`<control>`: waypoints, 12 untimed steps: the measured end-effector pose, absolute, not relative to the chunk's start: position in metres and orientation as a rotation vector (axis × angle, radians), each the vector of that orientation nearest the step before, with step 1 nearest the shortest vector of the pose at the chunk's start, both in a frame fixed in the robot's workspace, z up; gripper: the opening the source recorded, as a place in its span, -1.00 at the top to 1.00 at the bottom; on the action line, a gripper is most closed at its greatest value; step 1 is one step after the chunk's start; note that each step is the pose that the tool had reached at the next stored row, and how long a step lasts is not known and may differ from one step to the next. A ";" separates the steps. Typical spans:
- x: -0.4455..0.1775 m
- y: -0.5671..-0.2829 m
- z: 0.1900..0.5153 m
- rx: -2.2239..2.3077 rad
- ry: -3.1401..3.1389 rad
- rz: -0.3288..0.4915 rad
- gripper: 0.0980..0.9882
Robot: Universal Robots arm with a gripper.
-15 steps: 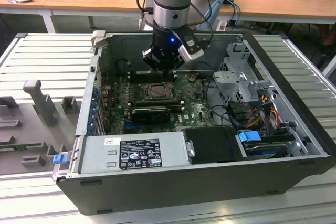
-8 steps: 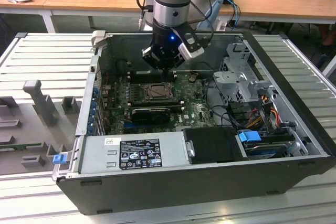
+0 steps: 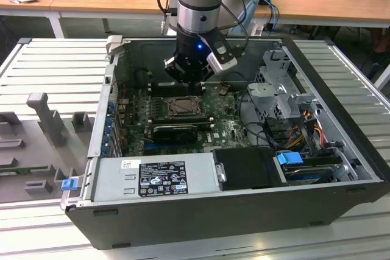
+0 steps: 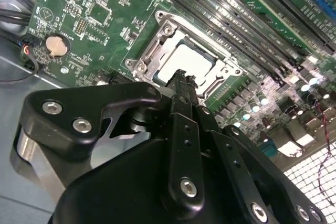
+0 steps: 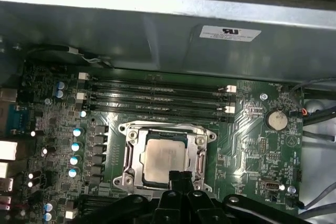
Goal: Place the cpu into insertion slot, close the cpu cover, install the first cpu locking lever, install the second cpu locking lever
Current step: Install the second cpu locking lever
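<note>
The cpu (image 5: 165, 158), a pale silver square, lies flat in the insertion slot (image 3: 183, 106) on the green board. The silvery cpu cover (image 5: 131, 153) lies down around it as a frame, with the chip's top showing through its opening. In the second wrist view the cpu (image 4: 184, 61) and the cpu cover (image 4: 152, 51) show just beyond the fingertips. My gripper (image 5: 181, 178) hangs low over the socket's near edge, its black fingers shut together with nothing between them. In the exterior view my gripper (image 3: 190, 80) stands just above the back of the socket.
Long black memory slots (image 5: 157, 95) run beside the socket, and a coin battery (image 5: 276, 120) sits on the board. A black card (image 3: 175, 131) lies in front of the socket. The power supply (image 3: 152, 178), drive cage (image 3: 283, 89) and cables (image 3: 304, 126) crowd the case.
</note>
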State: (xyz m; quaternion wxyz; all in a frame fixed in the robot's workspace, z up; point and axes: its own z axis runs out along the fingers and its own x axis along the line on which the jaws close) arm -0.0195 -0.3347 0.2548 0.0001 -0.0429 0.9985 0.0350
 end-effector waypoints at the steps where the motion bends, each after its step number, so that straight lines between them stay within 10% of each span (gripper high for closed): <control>1: -0.020 -0.337 0.255 -0.135 3.137 0.110 0.98; 12: -0.020 -0.355 0.254 -0.135 3.136 0.129 0.98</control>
